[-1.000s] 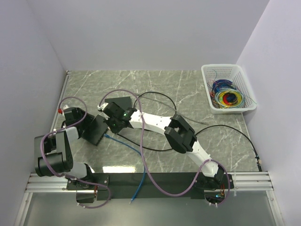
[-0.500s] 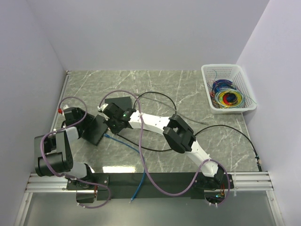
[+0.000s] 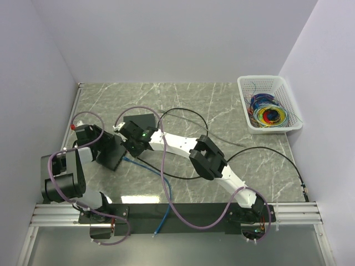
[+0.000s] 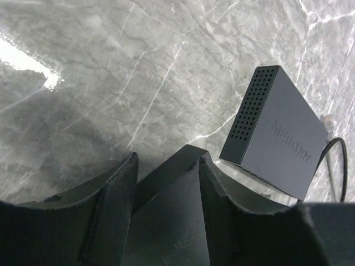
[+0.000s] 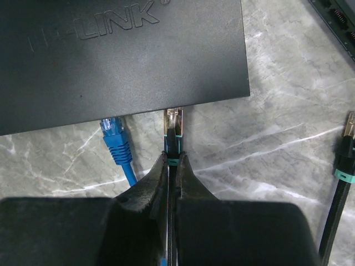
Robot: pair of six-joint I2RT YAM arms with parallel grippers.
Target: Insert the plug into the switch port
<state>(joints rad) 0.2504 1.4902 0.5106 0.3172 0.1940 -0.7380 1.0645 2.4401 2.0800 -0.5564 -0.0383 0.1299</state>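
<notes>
A black TP-LINK switch lies at the table's left; it fills the top of the right wrist view. My left gripper is part open at the switch's end, its fingers flanking the body. My right gripper is shut on a black cable just behind its metal plug with a teal band. The plug tip touches the switch's near edge; the port face is hidden under that edge. In the top view the right gripper is right beside the switch.
A blue plug lies just left of the held plug, its cable trailing to the front. A second black switch marked MERCURY lies behind. Another black plug lies to the right. A white basket of coloured wires stands far right.
My right gripper has crept left with the plug, closer to the switch. The left gripper is still part open at the switch, shifted only slightly.
</notes>
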